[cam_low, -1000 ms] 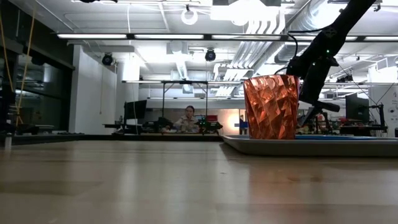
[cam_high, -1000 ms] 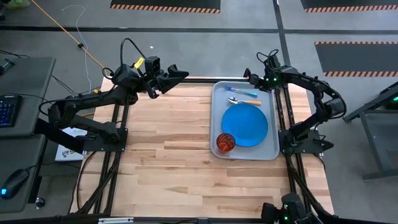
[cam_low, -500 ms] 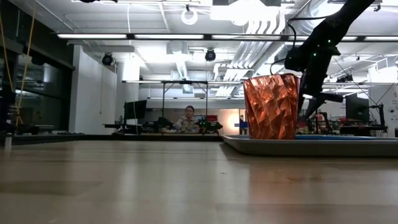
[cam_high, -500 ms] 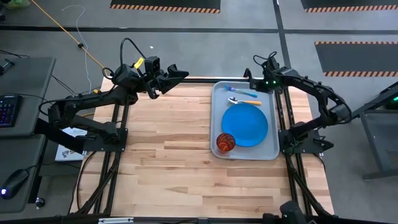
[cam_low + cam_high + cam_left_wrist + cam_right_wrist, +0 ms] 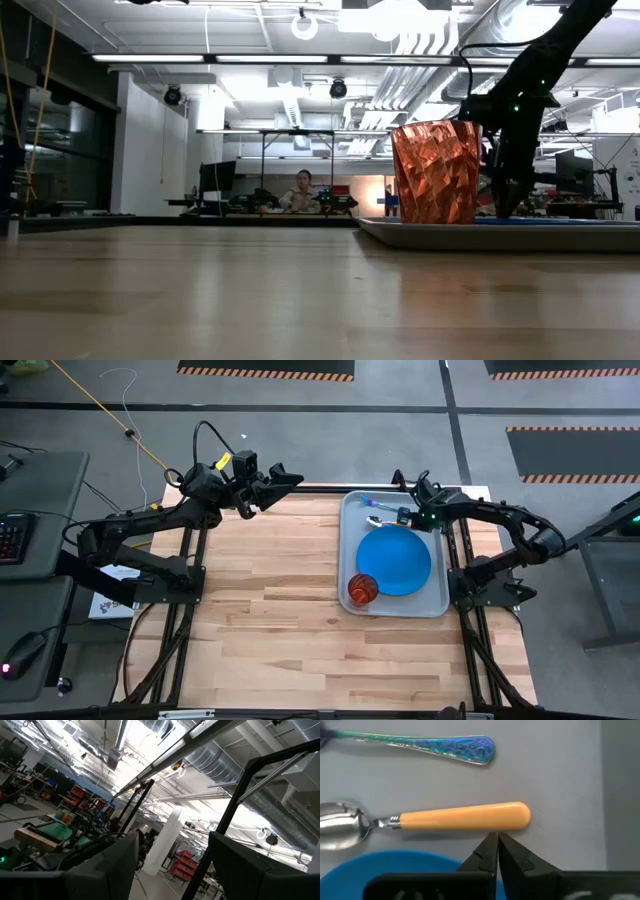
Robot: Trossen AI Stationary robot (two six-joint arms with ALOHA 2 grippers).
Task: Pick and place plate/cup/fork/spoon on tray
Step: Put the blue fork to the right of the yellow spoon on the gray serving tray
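Observation:
The light grey tray (image 5: 441,596) lies at the table's right. On it are the blue plate (image 5: 394,560), the red-orange cup (image 5: 362,589) (image 5: 436,172) at its near left corner, the teal-and-blue fork (image 5: 372,502) (image 5: 420,742) and the spoon (image 5: 376,520) (image 5: 460,816) with a silver bowl and orange handle. My right gripper (image 5: 404,517) (image 5: 497,838) is shut, low over the tray, its tips at the spoon handle's side, between handle and plate. My left gripper (image 5: 292,480) (image 5: 172,865) is open and empty, raised at the table's far edge. My right gripper's shut fingertips (image 5: 491,842) stand at the long side of the spoon's handle (image 5: 492,826), near its free end, on the side that faces the plate. The fingers point down at the tray. I cannot tell whether they touch the handle, which lies flat on the tray.
Bare wooden table top (image 5: 270,590) stretches left of the tray. The black frame rails (image 5: 456,560) run along the table's right and left sides. A person (image 5: 303,190) sits far off in the room behind the table.
My right gripper has come from above the tray's far right corner toward the table's near edge and down, ending low beside the spoon's handle. The spoon, fork, plate and cup have stayed in place.

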